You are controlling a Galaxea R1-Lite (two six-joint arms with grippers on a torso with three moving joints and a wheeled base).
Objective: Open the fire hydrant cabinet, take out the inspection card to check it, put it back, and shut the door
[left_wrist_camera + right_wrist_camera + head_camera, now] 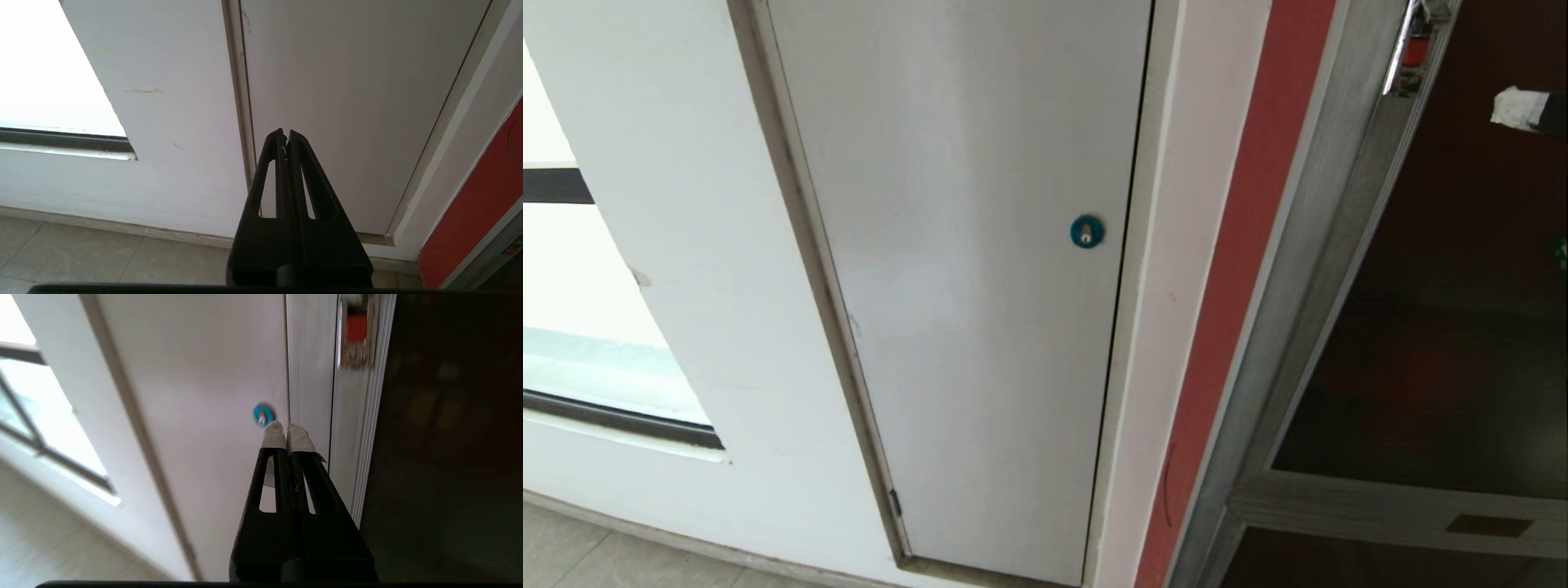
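Observation:
The fire hydrant cabinet (1327,269), silver-framed with dark reddish glass, stands at the right of the head view beside a red wall strip. Its door (1454,343) is the large dark glass panel, with a small red latch (1419,45) high on its silver stile. My right gripper (1507,106) enters from the right edge in front of the glass, below the latch. In the right wrist view this gripper (287,428) is shut with white-taped tips and nothing in it, the door (449,437) beside it and the latch (356,328) ahead. The inspection card is out of view. My left gripper (286,134) is shut and empty, low by the wall.
A plain grey-white door (980,286) with a round blue lock (1086,231) fills the middle, left of the cabinet. A window (572,351) is at far left. A shorter dark panel (1339,563) sits under a rail with a brass label (1486,525). Tiled floor (81,253) lies below.

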